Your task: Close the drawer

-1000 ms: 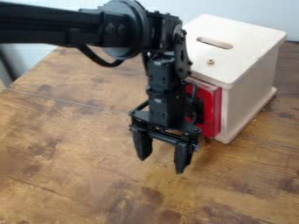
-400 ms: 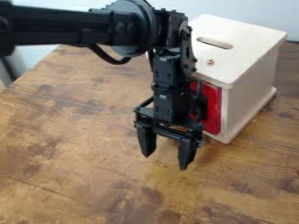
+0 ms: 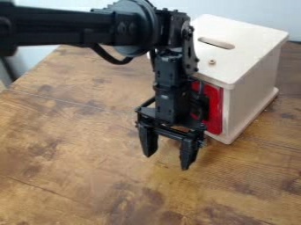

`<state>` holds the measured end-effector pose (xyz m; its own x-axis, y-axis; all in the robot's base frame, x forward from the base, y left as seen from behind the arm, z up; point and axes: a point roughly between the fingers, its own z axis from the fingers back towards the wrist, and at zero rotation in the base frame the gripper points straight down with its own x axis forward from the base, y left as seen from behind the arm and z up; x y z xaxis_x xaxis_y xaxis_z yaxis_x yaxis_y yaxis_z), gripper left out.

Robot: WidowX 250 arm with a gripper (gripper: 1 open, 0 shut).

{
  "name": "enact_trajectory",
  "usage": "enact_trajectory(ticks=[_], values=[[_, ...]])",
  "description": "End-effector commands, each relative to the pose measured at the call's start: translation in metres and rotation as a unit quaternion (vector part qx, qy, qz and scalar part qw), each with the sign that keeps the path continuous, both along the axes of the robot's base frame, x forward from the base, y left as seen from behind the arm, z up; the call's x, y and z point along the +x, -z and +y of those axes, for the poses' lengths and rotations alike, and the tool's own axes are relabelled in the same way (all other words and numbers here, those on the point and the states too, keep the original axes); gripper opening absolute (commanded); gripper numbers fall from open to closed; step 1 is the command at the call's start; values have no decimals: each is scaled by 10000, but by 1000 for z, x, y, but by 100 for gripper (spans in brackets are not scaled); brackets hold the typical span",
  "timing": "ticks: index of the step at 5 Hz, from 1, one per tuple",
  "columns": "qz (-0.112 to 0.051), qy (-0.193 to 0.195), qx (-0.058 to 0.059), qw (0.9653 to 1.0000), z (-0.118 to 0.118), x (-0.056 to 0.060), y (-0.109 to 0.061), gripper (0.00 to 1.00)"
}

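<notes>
Nearest to us, we see the bare brown wooden table, its grain showing darker streaks and patches, with one dark mark close to the bottom edge.

A little farther in, we find the black gripper hanging point-down over the table, near the middle of the view. Its two fingers stand apart, and we see only brown tabletop between them. We cannot tell whether the tips touch the wood or hover just above it.

Above the fingers, the black robot arm rises through its upright wrist section to a large round joint, then runs out toward the upper left, where it leaves the view. A dark cable loops beneath that joint.

Behind the gripper and partly hidden by it, we see the red drawer in the front of the pale wooden cabinet, low on the side facing us. The arm covers much of its glossy front, so we cannot tell how fully it is closed.

The cabinet stands on the table at the right, with a slot in its top and a small round knob above the drawer. Farthest back, we see a pale wall.
</notes>
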<state>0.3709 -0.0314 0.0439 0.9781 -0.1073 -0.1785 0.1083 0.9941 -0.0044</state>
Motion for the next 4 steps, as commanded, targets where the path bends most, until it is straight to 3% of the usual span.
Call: enact_trajectory(ticks=[1, 4], values=[[-599, -77, 5, 9982, 12, 6, -43, 100], [-943, -110, 41, 9955, 28, -5, -77, 100]])
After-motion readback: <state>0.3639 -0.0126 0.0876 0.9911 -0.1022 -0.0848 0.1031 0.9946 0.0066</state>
